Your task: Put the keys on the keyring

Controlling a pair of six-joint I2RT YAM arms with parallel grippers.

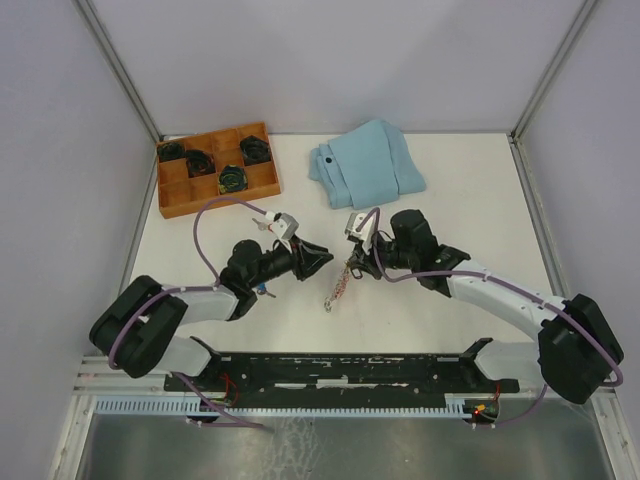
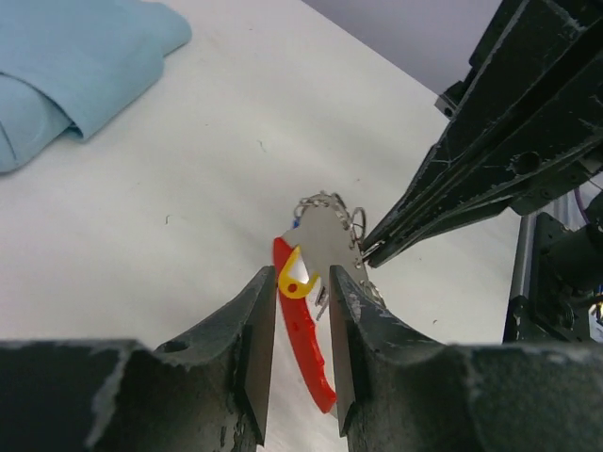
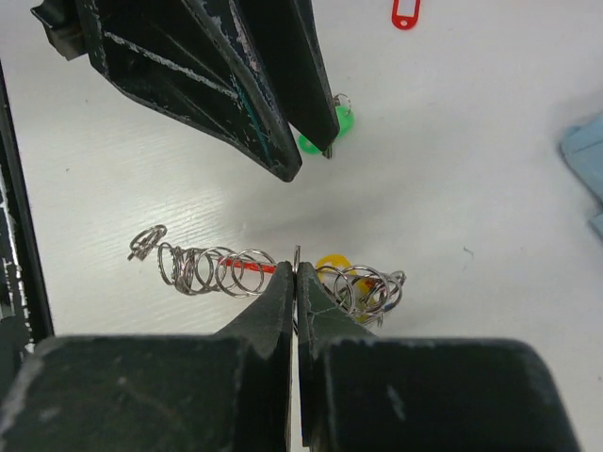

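The keyring (image 1: 338, 285) hangs above the white table between my two grippers: a red curved strip (image 2: 306, 348) with a row of silvery loops (image 3: 212, 268). A yellow-tagged key (image 2: 294, 280) sits on it among the loops. My right gripper (image 3: 298, 268) is shut on one metal loop and reaches in from the right (image 2: 366, 249). My left gripper (image 2: 301, 275) stands open just before the strip's end, with the yellow tag in the gap beyond its tips. A green-tagged key (image 3: 337, 122) shows by the left gripper's (image 3: 308, 160) tips. A red tag (image 3: 405, 13) lies farther off.
An orange compartment tray (image 1: 165, 210) with dark coiled items stands at the back left. A folded light-blue cloth (image 1: 365, 165) lies at the back centre. A small blue-tagged item (image 1: 262, 291) peeks from under the left arm. Walls close in the table on three sides.
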